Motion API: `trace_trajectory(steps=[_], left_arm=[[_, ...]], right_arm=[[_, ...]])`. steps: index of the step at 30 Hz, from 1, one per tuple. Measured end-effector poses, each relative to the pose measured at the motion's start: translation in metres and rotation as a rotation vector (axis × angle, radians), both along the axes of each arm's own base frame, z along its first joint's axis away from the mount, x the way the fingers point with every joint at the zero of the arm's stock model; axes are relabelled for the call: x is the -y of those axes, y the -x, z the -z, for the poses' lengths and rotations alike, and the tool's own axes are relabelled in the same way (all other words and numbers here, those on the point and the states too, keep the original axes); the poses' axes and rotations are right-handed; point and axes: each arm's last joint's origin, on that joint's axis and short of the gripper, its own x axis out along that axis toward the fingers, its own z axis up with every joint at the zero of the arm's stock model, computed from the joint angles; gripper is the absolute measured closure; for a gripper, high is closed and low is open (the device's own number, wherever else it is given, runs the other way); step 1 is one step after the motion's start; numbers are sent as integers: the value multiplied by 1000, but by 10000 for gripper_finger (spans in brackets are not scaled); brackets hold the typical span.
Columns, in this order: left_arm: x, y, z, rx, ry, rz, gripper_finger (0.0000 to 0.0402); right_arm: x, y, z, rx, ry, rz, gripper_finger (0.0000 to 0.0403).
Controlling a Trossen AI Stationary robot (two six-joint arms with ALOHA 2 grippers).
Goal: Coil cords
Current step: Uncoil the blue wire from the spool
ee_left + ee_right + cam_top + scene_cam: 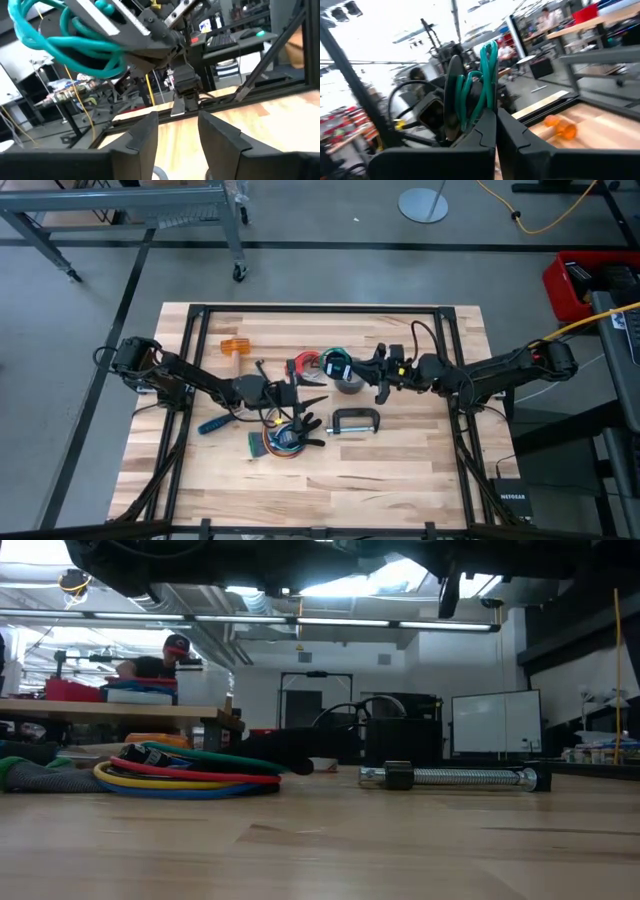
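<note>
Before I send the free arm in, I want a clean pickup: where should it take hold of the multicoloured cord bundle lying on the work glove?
Take the coiled bundle across one side of its loop, coming straight down from above. It lies on a work glove, strands stacked together, so a claw can probably pinch them all there. The left claw, open, is nearest.

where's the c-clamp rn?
High view: the C-clamp lies flat at table centre, just right of the multicoloured cord bundle and below the grey tape roll.
</note>
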Motion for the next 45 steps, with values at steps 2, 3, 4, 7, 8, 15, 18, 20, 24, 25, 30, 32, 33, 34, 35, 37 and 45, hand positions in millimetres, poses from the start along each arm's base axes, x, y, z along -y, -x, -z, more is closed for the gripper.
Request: trace_trajectory(steps=[2, 3, 4, 7, 8, 15, 18, 20, 24, 25, 30, 32, 33, 34, 35, 37, 45], left_arm=[[1, 0, 0, -2, -19, 0, 263], [1, 0, 0, -1, -30, -1, 261], [1, 0, 0, -3, -37, -2, 261], [1, 0, 0, -4, -43, -2, 261], [1, 0, 0, -3, -42, -2, 261], [0, 0, 0, -3, -39, -3, 261], [0, 0, 0, -3, -39, -3, 261], [0, 0, 0, -3, -39, -3, 261], [0, 0, 0, -4, -38, -7, 261], [-1, 0, 0, -3, -38, -11, 261], [-3, 0, 0, -2, -29, -23, 261], [-3, 0, 0, -1, -22, -22, 261], [-3, 0, 0, -1, -22, -22, 261], [-3, 0, 0, -1, -22, -22, 261], [-3, 0, 0, 1, -21, -21, 261], [-3, 0, -2, 16, -15, -21, 261], [-2, 0, -4, 39, -6, 1, 261]], right_arm=[[-1, 0, 1, -4, -19, -31, 402], [-1, 0, 1, -9, -27, -40, 402], [-1, 0, 2, -12, -31, -46, 402], [-1, -1, 3, -28, -52, -51, 402], [-1, -1, 4, -41, -52, -57, 402], [-2, -1, 8, -74, -75, -62, 402], [-2, -1, 8, -74, -74, -71, 402], [-2, -1, 8, -74, -74, -74, 402], [-2, -1, 8, -73, -88, -81, 402], [-2, -1, 8, -72, -93, -87, 402], [-2, -1, 8, -72, -95, -91, 402], [-2, -1, 8, -72, -95, -91, 402], [-2, -1, 8, -73, -95, -91, 402], [-2, -1, 8, -72, -95, -91, 402], [-2, -2, 8, -73, -94, -91, 402], [-2, -2, 9, -76, -94, -91, 402], [-3, -9, 18, -103, -96, -81, 402]])
